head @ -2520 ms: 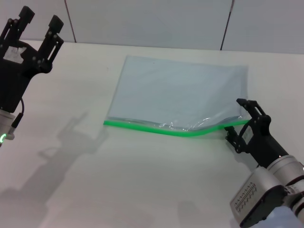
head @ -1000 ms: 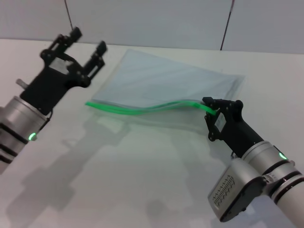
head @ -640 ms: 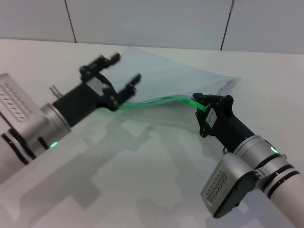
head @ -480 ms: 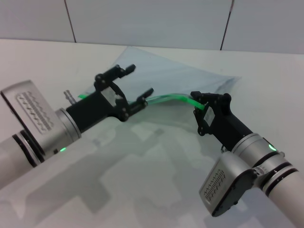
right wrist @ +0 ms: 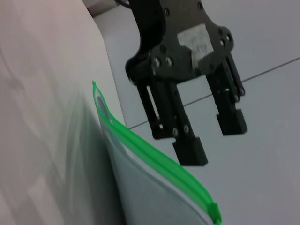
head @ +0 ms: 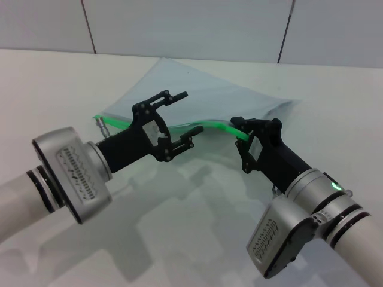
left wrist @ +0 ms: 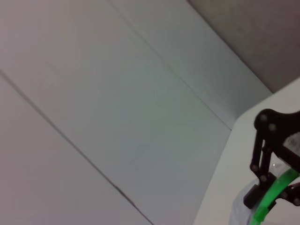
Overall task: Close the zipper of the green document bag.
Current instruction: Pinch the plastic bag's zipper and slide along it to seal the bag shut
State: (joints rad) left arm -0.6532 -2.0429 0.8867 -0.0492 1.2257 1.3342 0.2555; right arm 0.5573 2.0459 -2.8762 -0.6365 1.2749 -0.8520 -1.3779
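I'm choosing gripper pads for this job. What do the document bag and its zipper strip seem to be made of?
The green document bag looks like thin, flexible translucent plastic film with a matte, frosted finish: pale blue-grey, and it bends where it is lifted. The zipper appears to be bright green, smoother plastic, curving along the raised edge.

My left gripper [head: 178, 118] is swinging in from the upper left of the frame toward the centre, turning over as it comes, and its open fingers are now above the zipper [head: 206, 126] partway along its length. My right gripper [head: 242, 139] is drawing the end of the zipper it pinches from the right side toward the middle and upward, raising that green edge off the tabletop [head: 54, 84]. The green document bag [head: 197, 95] is losing its flat lie, its near edge arching up and its outline skewing toward the left.
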